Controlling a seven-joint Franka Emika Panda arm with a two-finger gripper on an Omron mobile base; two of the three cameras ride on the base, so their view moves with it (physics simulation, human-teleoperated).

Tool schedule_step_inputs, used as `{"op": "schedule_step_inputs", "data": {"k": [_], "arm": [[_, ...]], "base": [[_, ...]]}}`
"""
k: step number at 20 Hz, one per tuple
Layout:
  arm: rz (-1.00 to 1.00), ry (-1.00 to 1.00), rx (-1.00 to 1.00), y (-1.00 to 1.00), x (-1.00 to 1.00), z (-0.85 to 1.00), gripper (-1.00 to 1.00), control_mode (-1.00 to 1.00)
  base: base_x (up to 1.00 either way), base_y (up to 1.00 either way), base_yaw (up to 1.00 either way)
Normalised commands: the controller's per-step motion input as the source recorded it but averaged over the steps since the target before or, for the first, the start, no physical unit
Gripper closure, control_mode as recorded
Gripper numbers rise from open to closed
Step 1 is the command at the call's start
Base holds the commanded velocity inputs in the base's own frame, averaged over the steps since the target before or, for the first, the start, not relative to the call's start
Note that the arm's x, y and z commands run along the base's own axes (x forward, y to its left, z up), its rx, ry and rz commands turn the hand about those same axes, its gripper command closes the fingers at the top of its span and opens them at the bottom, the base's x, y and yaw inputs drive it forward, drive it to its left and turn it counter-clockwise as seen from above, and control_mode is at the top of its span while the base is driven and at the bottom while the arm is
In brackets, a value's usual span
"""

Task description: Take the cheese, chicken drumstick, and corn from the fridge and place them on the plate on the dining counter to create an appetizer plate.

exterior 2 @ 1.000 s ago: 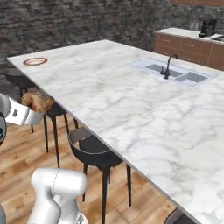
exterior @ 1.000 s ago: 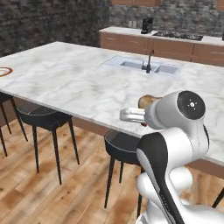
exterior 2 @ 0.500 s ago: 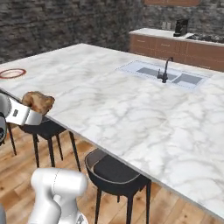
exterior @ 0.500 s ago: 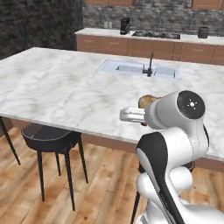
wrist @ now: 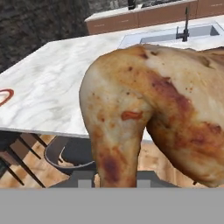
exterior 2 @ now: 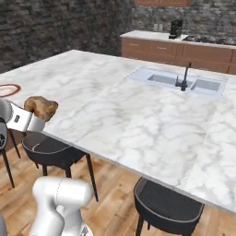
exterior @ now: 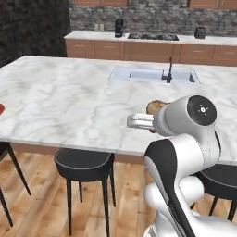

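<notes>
My gripper is shut on the chicken drumstick, a brown lumpy roasted piece held just off the near edge of the dining counter. In the left base view the drumstick peeks out behind my arm, above the white marble dining counter. Close up in the hand view, the drumstick's end sits between the fingertips. The plate with its red-orange rim lies far left on the counter. It is also at the left edge in the left base view as the plate and in the hand view as the plate.
A sink with a dark faucet is set into the island top, also seen as the sink. Dark stools stand under the near edge. A brown-cabinet wall counter with a coffee machine runs along the back.
The whole scene has shifted in both base views, so the base has moved along the island. The drumstick stays in the shut gripper, in the same place relative to my arm.
</notes>
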Motion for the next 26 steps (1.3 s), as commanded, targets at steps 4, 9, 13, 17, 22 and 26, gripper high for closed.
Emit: {"op": "schedule_step_inputs", "data": {"k": [4, 9, 13, 17, 22, 26], "arm": [[0.00, 0.00, 0.00, 0.00, 0.00, 0.00, 1.00, 1.00], [0.00, 0.00, 0.00, 0.00, 0.00, 0.00, 1.00, 1.00], [0.00, 0.00, 0.00, 0.00, 0.00, 0.00, 1.00, 1.00], [0.00, 0.00, 0.00, 0.00, 0.00, 0.00, 1.00, 1.00], [0.00, 0.00, 0.00, 0.00, 0.00, 0.00, 1.00, 1.00], [0.00, 0.00, 0.00, 0.00, 0.00, 0.00, 1.00, 1.00]], "base": [[0.46, 1.00, -0.29], [0.14, 1.00, -0.23], [0.01, 1.00, -0.14], [0.00, 1.00, -0.11], [0.00, 1.00, -0.11], [0.00, 1.00, -0.13]]}}
